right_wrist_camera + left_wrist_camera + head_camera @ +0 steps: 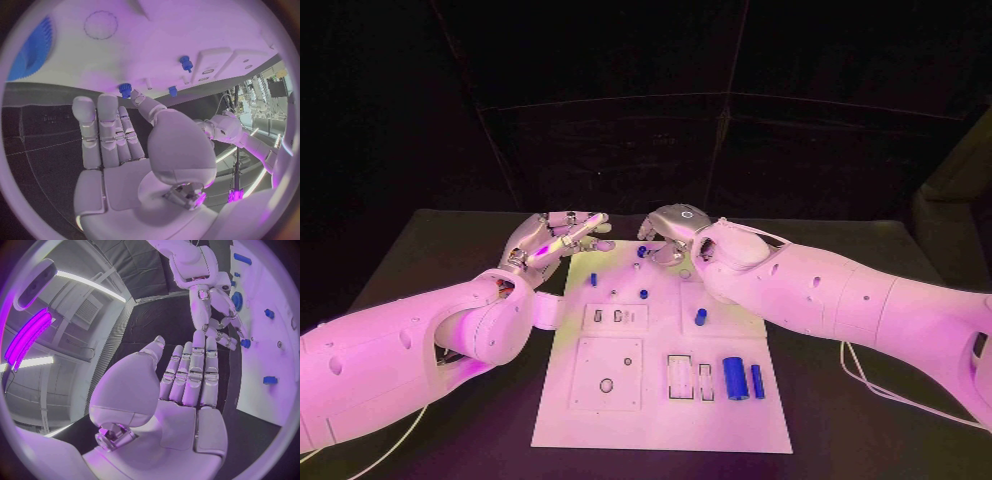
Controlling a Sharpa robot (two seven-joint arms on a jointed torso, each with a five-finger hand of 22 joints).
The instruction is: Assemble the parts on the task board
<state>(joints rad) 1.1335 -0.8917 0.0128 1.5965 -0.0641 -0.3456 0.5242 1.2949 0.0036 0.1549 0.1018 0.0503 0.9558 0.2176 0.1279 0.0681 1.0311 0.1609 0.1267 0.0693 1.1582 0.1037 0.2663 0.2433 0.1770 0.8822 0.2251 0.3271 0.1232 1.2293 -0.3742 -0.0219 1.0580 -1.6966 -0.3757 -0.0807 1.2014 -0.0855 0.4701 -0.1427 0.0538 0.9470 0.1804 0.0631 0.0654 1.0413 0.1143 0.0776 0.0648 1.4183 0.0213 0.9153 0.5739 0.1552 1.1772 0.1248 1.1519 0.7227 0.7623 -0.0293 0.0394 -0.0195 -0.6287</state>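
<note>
Black table (473, 250) borders task board (661, 400); both hands seemingly empty.

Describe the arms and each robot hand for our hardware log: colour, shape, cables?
Both arms are white, smooth, rounded shells with small dark dots. The left robot hand and right robot hand are silver, many-fingered, with segmented metallic fingers. A thin white cable hangs beneath the right arm.

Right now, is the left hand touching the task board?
Apart. In the left wrist view the left hand is open with straight fingers, and a strip of dark table shows between them and the task board.
</note>
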